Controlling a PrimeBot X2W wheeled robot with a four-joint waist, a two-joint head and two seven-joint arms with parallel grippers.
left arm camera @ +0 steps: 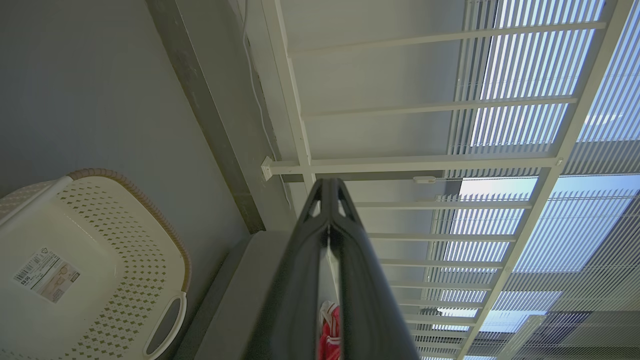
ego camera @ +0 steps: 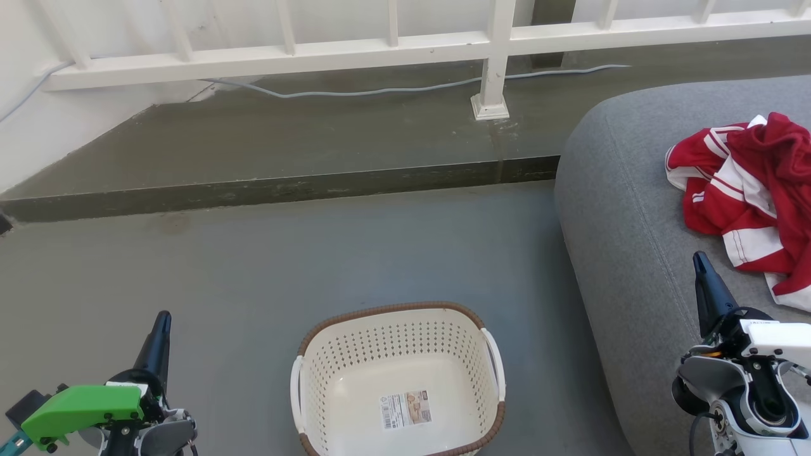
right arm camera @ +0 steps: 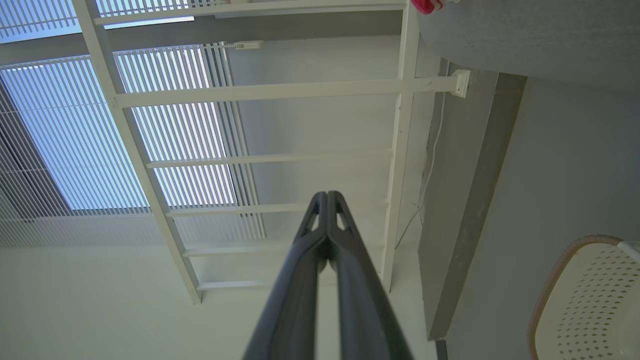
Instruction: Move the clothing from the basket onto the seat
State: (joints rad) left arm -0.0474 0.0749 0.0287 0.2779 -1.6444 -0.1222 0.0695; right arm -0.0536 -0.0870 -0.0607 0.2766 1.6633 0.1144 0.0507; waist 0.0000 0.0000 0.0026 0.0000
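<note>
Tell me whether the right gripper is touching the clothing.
Apart. The head view shows a strip of grey seat between the right gripper, jaws shut, and the clothing.

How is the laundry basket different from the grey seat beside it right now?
The basket is cream-white perforated plastic, while the seat is grey fabric. The basket is far smaller than the seat. The basket is empty but for its label sticker, while the seat carries the red and white clothing. Both have rounded edges.
</note>
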